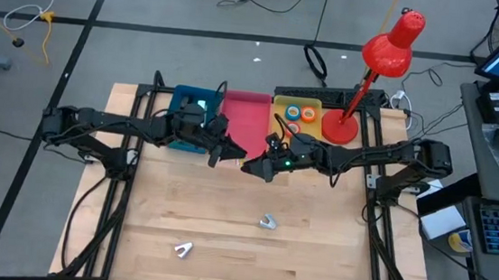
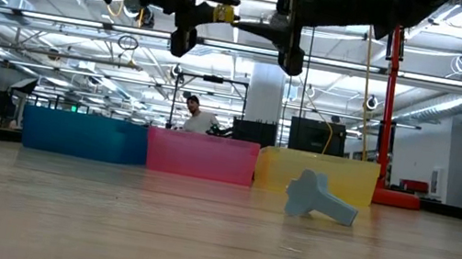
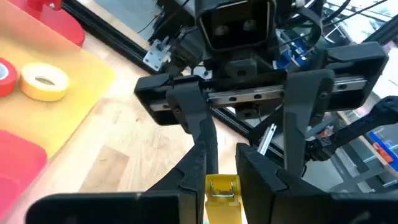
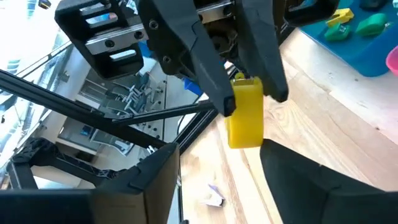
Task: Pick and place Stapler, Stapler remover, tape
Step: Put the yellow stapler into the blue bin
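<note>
two dark arms meet above the wooden table [image 1: 225, 210], just in front of the pink bin [image 1: 244, 117], the middle of three bins in a row: a blue bin [image 1: 189, 107] on one side, a yellow bin [image 1: 311, 109] on the other. the left gripper [image 4: 249, 106] is closed tight on one yellow stapler [image 4: 245, 113], held in the air. the right gripper [image 3: 231, 171] faces it with its fingers spread wide, gripping nothing. three tape rolls [image 1: 299, 113] lie in the yellow bin. two grey staple removers [image 1: 267, 221] lie on the table well in front of the pink bin.
</note>
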